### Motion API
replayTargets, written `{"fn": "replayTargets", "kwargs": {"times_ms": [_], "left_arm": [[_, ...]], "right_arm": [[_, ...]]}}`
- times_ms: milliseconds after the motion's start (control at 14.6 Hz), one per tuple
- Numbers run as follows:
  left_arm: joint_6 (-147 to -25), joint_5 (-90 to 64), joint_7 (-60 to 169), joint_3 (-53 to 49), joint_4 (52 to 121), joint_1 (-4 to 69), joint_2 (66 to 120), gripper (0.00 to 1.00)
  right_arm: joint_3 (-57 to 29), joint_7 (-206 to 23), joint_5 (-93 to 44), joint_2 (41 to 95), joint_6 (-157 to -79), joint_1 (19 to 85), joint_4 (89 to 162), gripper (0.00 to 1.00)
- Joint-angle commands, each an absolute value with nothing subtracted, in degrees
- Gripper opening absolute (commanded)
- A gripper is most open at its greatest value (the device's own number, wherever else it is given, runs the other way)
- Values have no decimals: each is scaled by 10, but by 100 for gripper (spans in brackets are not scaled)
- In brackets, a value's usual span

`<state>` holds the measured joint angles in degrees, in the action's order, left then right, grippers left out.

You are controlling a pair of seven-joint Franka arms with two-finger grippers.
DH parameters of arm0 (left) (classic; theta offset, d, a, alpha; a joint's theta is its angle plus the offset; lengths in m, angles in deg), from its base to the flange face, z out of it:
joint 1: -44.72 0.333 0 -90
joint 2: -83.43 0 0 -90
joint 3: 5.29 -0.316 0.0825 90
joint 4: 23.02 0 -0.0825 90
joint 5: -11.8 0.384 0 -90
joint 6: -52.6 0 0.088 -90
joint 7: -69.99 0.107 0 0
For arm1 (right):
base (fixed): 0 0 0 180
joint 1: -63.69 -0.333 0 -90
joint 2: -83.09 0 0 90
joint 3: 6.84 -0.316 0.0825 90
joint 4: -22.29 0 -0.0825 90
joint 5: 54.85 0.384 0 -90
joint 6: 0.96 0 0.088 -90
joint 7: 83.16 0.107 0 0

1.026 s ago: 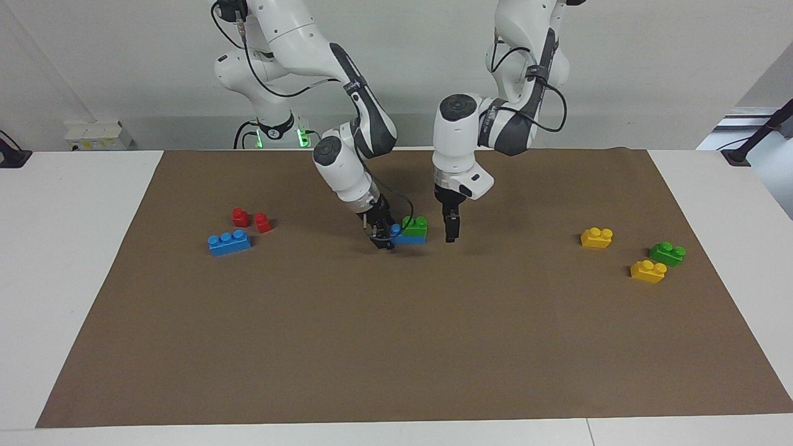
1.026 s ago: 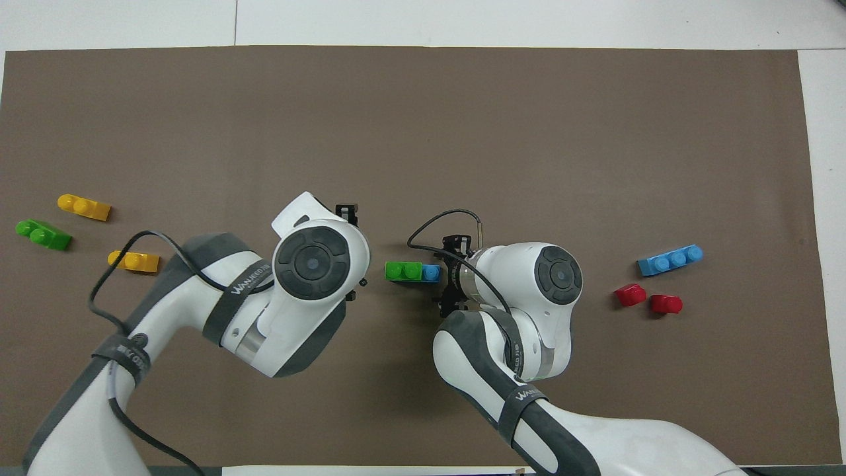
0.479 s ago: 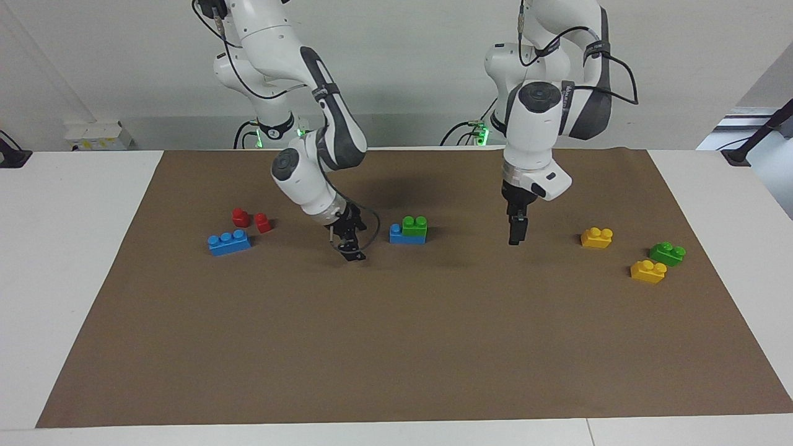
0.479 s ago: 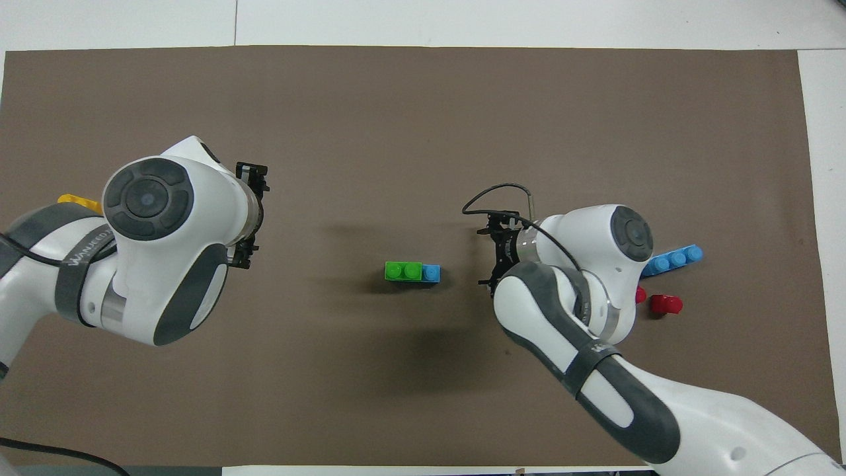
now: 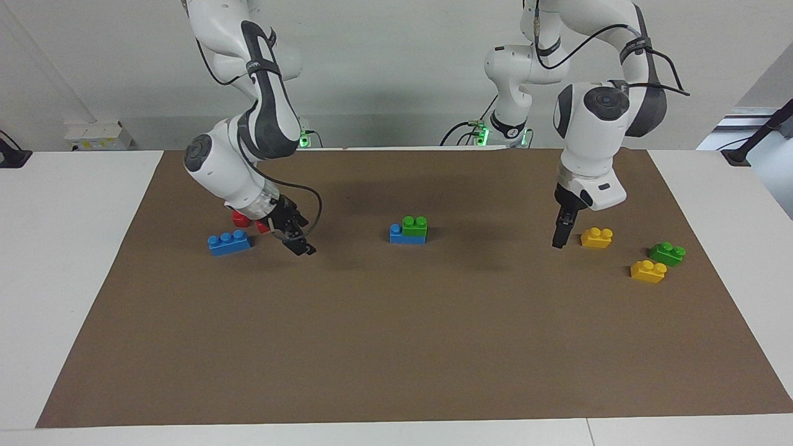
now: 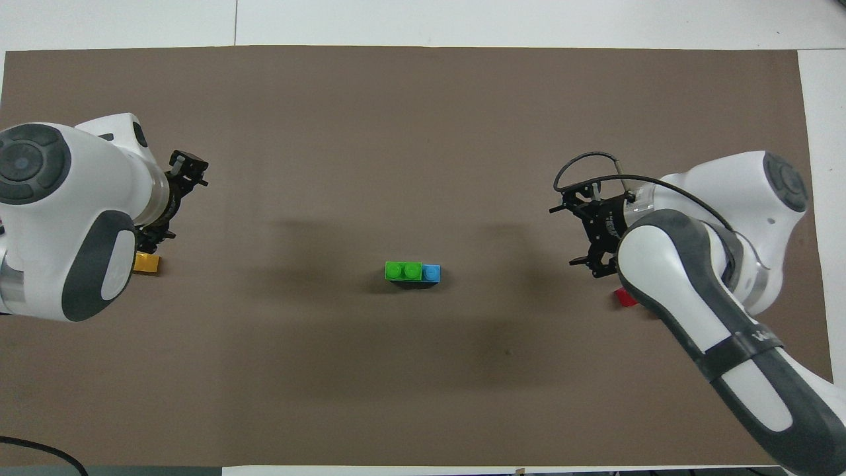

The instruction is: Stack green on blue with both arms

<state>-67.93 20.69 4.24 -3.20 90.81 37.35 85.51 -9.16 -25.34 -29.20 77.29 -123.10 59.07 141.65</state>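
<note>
**Q:** Facing view first: where are the bricks?

**A:** A green brick (image 5: 414, 225) sits on a blue brick (image 5: 401, 235) at the middle of the brown mat (image 5: 396, 347), covering two of its three studs. Nothing touches the pair.

**Q:** And the arms?

**A:** The left gripper (image 5: 559, 240) hangs empty, jaws apart, just beside a yellow brick (image 5: 596, 237); a second green brick (image 5: 667, 253) and another yellow one (image 5: 648, 271) lie toward that end. The right gripper (image 5: 299, 244) is also empty with its jaws apart, tilted, well above the mat near a second blue brick (image 5: 229, 242) and two red bricks (image 5: 241, 218).

**Q:** What could go wrong?

**A:** My judgement: the stack looks done, so the risk is at the ends. If the arms came down, a sideways sweep of the left fingers could knock the yellow brick; the right wrist could nudge the red pieces.
</note>
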Motion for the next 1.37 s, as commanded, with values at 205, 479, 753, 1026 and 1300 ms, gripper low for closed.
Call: {"fn": "replayTargets", "kwargs": {"times_ms": [205, 479, 753, 1026, 1300], "left_arm": [[-629, 209, 329, -27, 868, 428, 856, 100], [-586, 185, 453, -31, 840, 428, 855, 100], [-504, 144, 617, -32, 775, 449, 857, 100], [-440, 137, 659, -30, 727, 448, 856, 100], [-379, 114, 671, -27, 693, 447, 856, 100]], "right_arm": [[-97, -389, -417, 799, -1080, 629, 1315, 100], [-97, -543, -440, 835, -998, 667, 1275, 100], [-98, -725, -506, 871, -946, 670, 1259, 100], [-98, -816, -549, 862, -920, 675, 1210, 100], [-98, -813, -562, 855, -927, 675, 1200, 100]]}}
